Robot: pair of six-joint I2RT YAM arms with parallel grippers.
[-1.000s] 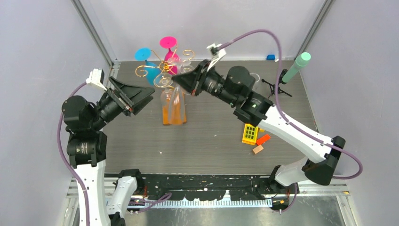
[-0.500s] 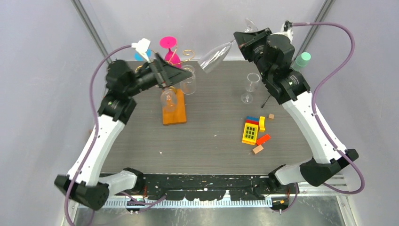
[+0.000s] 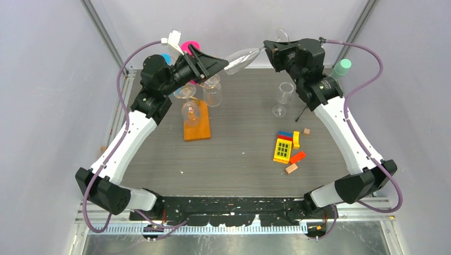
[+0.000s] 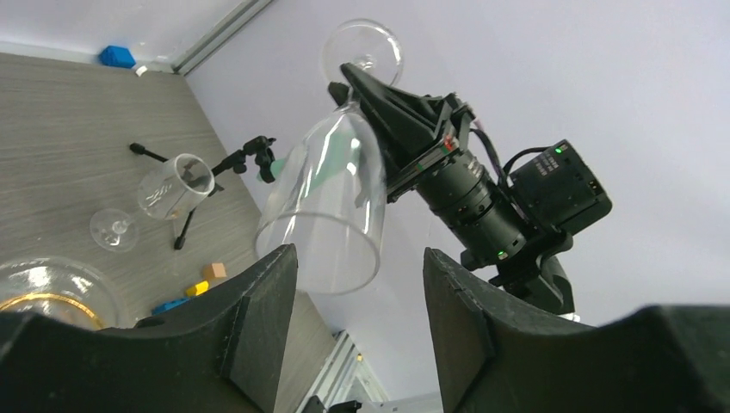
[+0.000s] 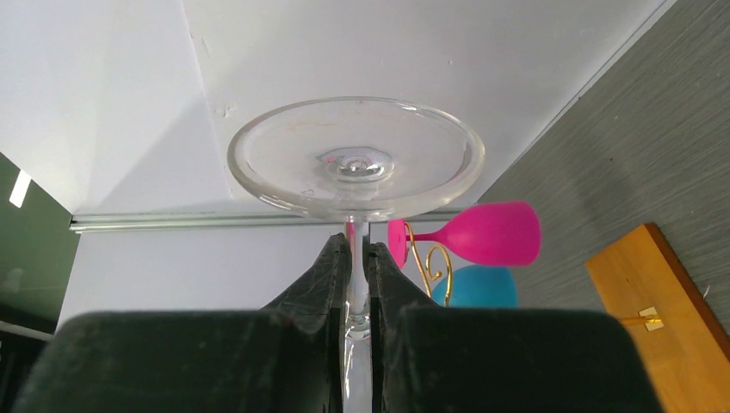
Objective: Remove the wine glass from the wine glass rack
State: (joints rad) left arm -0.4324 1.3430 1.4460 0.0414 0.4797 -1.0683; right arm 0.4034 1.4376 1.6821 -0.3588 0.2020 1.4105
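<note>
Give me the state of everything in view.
wine glass, off the rack, airborne, tilted, held by its stem
right gripper, shut on the wine glass stem
left gripper, open, fingers just short of the bowl's rim
wine glass rack, upright on the table, pink glass and blue glass hung on it
second clear glass, upright on the table

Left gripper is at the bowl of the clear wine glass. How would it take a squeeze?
Probably fragile: the clear wine glass looks thin-walled at its bowl, so close gently. Likely slippery: smooth curved glass against the left gripper's hard fingers. The right gripper pinches only the thin stem, which might snap under sideways load.
</note>
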